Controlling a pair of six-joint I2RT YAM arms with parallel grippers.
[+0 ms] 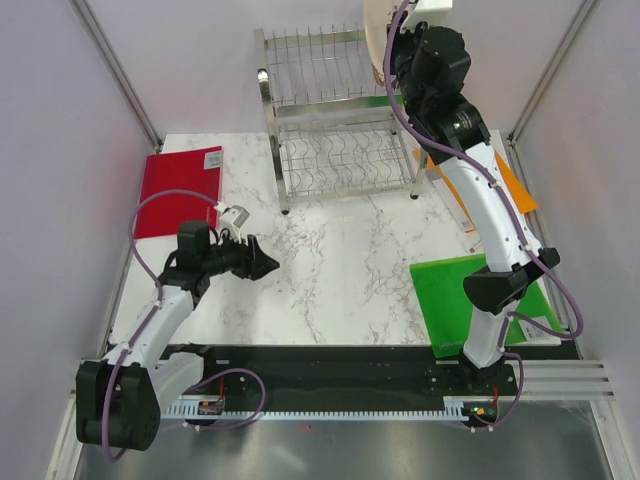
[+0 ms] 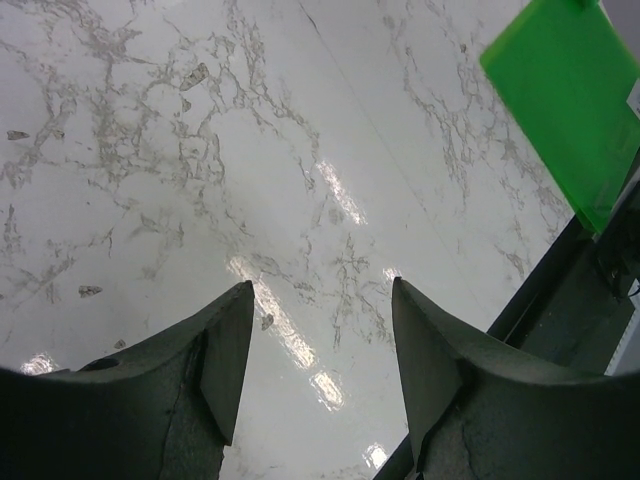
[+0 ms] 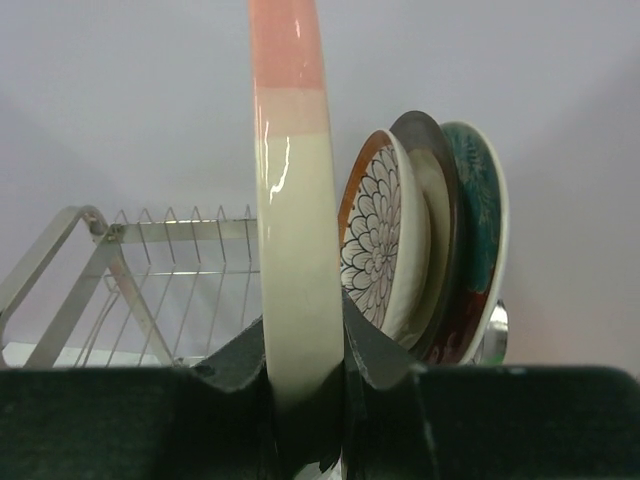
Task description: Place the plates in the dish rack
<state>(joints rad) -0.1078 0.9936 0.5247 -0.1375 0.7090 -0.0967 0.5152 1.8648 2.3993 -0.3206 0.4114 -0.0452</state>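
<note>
My right gripper is shut on the rim of the pink-and-cream plate, held on edge high over the right end of the dish rack. Just right of it stand three plates on edge, close together: the brown one with white petals, the metal one and the red one with teal flower. The rack's wire slots to the left of the held plate hold nothing. In the top view the held plate shows beside the right wrist. My left gripper hangs open low over bare marble.
A red board lies at the table's left, a green board at the right front under the right arm, and an orange board behind it. The green board also shows in the left wrist view. White walls enclose the table.
</note>
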